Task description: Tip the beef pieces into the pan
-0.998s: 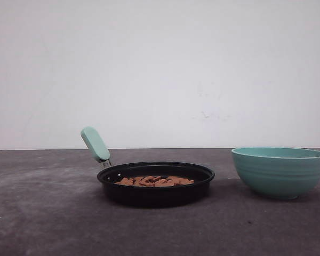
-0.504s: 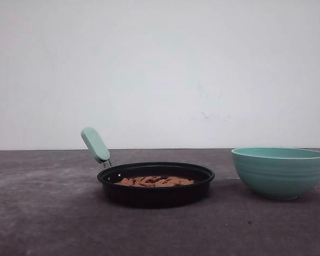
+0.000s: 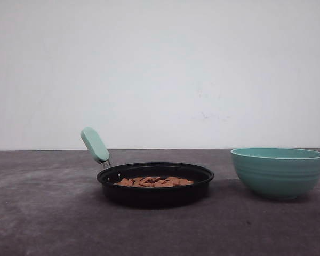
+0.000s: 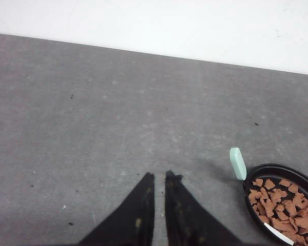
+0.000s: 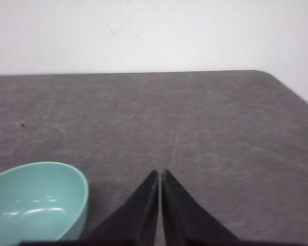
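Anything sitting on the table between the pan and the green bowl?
No. In the front view the stretch between the pan and the bowl is bare grey table, with only the bowl's shadow across it.

I seem to be at a bare test setup, more lab than kitchen: a plain grey bench (image 3: 42,224) against a blank white wall (image 3: 160,69), nothing domestic around. The cookware on it, a black pan (image 3: 155,184) and a teal bowl (image 3: 278,172), looks like props.
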Controlling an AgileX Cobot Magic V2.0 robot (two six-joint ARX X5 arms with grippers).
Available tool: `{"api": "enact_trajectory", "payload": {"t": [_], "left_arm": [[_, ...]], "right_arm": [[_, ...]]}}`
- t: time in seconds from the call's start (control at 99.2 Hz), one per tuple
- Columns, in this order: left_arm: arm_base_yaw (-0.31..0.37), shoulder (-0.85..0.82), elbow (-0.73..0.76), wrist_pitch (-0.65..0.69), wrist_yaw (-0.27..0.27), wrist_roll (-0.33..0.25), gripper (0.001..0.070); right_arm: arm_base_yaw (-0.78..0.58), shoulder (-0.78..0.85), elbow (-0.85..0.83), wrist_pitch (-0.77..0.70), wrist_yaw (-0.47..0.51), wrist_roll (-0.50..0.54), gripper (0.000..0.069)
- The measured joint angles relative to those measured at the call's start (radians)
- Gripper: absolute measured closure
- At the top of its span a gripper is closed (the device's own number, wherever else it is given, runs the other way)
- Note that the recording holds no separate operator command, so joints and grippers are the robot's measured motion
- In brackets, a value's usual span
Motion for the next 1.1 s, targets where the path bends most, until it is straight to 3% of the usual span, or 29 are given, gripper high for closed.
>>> {"api": "enact_trajectory", "payload": {"t": [0.101,0.403,1.099], "left_arm": [[0.000,-0.001,0.000,0.002,-0.001,0.000,0.0697],[0.000,-0.001,0.000,0.001,0.000,0.000,0.0697],[0.000,-0.001,0.000,0.001,0.000,0.000,0.0697]], "right_arm": [[0.000,0.003,-0.014,-0.043,-0.052,0.022,0.0683],[-0.028,0.002,-0.014,-0.047,-0.085,0.007,0.0683],[-0.029,0.002,-0.014,-0.042,-0.087,0.001,0.0683]]}}
